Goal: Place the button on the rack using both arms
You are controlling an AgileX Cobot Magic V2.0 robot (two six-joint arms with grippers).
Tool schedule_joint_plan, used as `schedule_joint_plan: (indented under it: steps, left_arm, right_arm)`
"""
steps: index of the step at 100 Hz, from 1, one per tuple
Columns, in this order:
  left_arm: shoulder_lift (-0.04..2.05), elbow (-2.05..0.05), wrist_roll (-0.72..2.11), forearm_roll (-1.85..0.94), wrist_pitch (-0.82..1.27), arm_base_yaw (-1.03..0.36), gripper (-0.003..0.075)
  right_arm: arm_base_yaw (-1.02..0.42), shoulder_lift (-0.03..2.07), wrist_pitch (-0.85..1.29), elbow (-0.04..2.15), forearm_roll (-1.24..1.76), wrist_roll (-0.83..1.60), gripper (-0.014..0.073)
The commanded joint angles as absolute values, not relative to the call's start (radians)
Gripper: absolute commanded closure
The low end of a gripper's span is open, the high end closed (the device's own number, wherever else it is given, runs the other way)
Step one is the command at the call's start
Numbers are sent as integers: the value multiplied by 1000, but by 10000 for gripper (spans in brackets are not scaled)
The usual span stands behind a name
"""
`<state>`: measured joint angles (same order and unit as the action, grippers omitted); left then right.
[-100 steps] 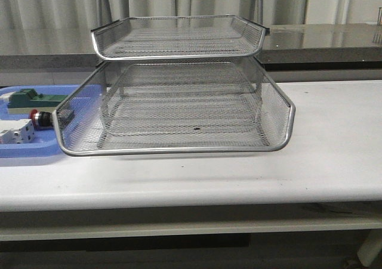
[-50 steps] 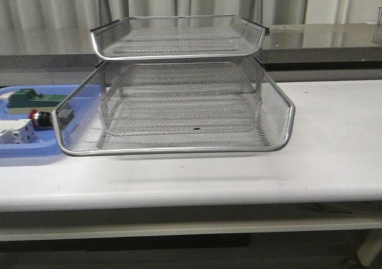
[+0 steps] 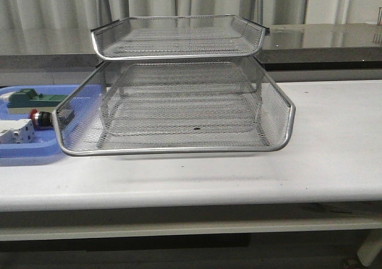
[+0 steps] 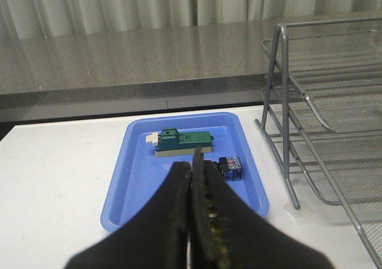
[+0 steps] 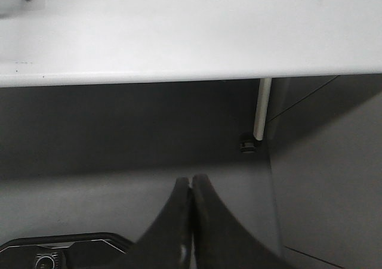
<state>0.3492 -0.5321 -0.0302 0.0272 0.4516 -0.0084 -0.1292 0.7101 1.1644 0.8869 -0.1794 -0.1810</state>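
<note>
The button [image 3: 40,118] lies in the blue tray at the table's left, its red head toward the left; part of it sits behind the rack's mesh. In the left wrist view its black body and blue rear block [image 4: 230,166] show just beyond my fingers. The wire-mesh rack [image 3: 179,111] stands mid-table with its lower tray slid out; its frame shows in the left wrist view [image 4: 286,132]. My left gripper [image 4: 196,161] is shut and empty, short of the tray. My right gripper [image 5: 191,182] is shut and empty, out in front of the table's front edge. Neither arm shows in the front view.
The blue tray [image 3: 24,148] also holds a green-and-cream block [image 3: 27,99] and a white boxy switch [image 3: 15,132]. The block shows in the left wrist view [image 4: 182,142]. A table leg [image 5: 261,111] stands beyond the right gripper. A grey counter runs behind the table.
</note>
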Motion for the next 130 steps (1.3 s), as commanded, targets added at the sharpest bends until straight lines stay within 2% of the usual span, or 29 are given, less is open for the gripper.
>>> schedule_joint_plan:
  steps: [1, 49, 88, 93, 100, 117, 124, 130]
  left_arm:
    - [476, -681, -44, 19, 482, -17, 741]
    - [1052, -1170, 13, 19, 800, -17, 741]
    - [1266, -1340, 38, 20, 849, -17, 726]
    - [1278, -1355, 40, 20, 863, -17, 688]
    - [1288, -1364, 70, 20, 879, -17, 589]
    - [1290, -1366, 98, 30, 885, -17, 197]
    - [1290, -1366, 98, 30, 876, -17, 120]
    - [1290, -1366, 98, 30, 861, -17, 113]
  right_arm:
    - [-125, 708, 1123, 921, -205, -176, 660]
    - [-125, 708, 1123, 921, -205, -176, 660]
    - [-125, 708, 1123, 921, -205, -176, 660]
    - [-125, 708, 1123, 921, -205, -176, 660]
    - [-125, 708, 1123, 921, -205, -176, 660]
    - [-125, 708, 1123, 921, -205, -176, 660]
    - [-125, 708, 1123, 921, -205, -176, 660]
    - [-125, 708, 1123, 921, -205, -176, 660]
